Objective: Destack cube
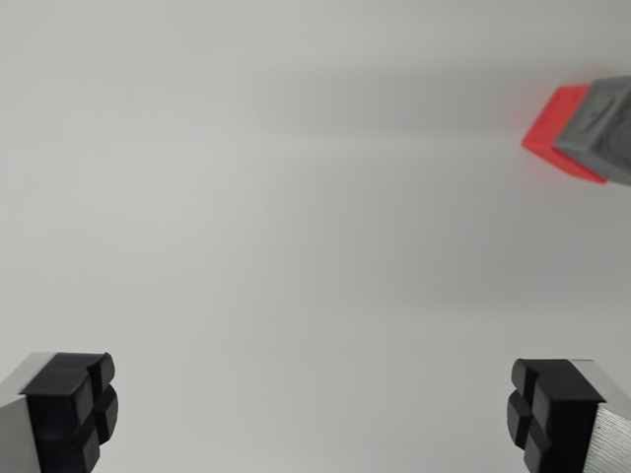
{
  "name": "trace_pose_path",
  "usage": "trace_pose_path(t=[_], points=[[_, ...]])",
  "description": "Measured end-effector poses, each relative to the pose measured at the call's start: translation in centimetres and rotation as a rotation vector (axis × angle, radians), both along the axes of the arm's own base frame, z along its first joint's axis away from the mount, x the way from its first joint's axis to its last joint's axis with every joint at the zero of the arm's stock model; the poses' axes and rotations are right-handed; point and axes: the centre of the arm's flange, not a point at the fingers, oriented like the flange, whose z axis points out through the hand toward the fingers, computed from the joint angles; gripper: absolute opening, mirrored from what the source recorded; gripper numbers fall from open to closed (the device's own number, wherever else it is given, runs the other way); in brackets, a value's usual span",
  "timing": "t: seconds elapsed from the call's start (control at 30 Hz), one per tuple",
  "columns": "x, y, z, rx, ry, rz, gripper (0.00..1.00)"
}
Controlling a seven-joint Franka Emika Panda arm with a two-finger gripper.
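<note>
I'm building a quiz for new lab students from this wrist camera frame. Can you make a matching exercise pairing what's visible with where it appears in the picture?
Column 1:
1. grey plastic cube
2. red plastic cube
3. black rubber pads of the gripper
4. plain white table surface

Column 2:
A. bottom corners of the wrist view, wide apart
B. upper right edge, cut off by the frame, on top of the other cube
C. fills most of the view
D. upper right, showing from under the other cube

Pairs: 1-B, 2-D, 3-A, 4-C
</note>
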Motion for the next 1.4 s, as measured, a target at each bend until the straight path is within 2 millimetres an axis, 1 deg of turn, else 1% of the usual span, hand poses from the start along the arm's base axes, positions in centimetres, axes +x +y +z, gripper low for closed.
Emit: trace_pose_path(t=[0.6,0.97,1.4], points=[[0.8,-4.2,-3.1,0.001,0.013,-0.102,1.00],[1.5,-7.2,-5.3,0.003,0.022,-0.179,1.00],[2.3,-11.2,-8.3,0.006,0.034,-0.280,1.00]])
